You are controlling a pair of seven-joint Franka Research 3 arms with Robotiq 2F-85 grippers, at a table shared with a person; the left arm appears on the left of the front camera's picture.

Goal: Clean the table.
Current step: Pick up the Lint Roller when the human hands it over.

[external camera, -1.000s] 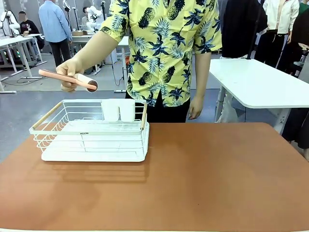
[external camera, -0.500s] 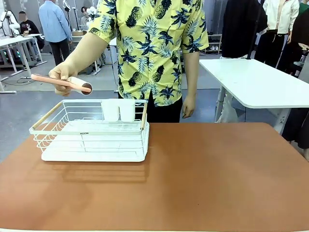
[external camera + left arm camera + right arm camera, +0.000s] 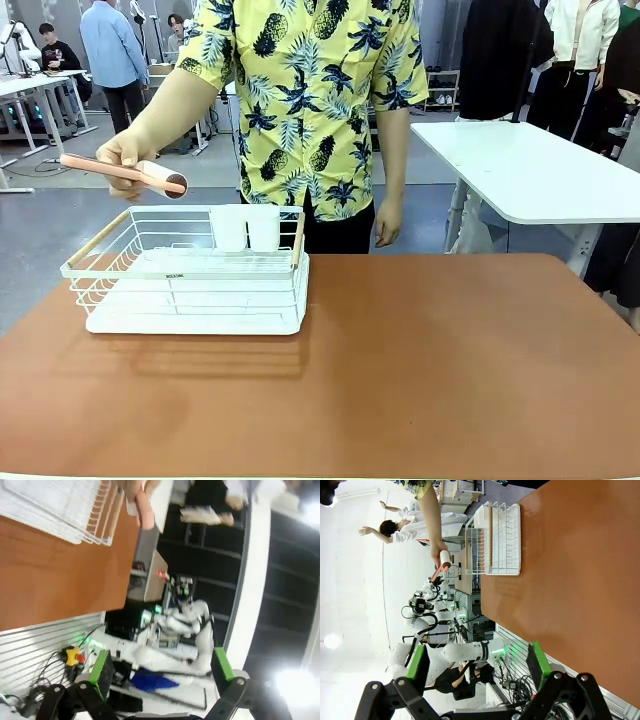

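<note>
The reddish-brown table [image 3: 420,360] has a white wire rack [image 3: 190,268] at its left far side. A person at the far edge holds a pink-handled roller [image 3: 130,173] in one hand [image 3: 122,150], in the air above the rack's left end. My left gripper [image 3: 161,669] is open with nothing between its green pads and points past the table's edge [image 3: 50,570]. In the right wrist view my right gripper [image 3: 478,664] is open too, off the table [image 3: 570,580], with the rack [image 3: 495,540] and the roller [image 3: 443,564] far ahead.
Two white cups [image 3: 246,228] stand at the back of the rack. A white-topped table [image 3: 540,170] stands behind at the right. Other people and benches are in the far left background.
The person has shifted to the picture's left, and the hand with the roller has moved left. Rack and right gripper have not moved; my left gripper has risen slightly and turned.
</note>
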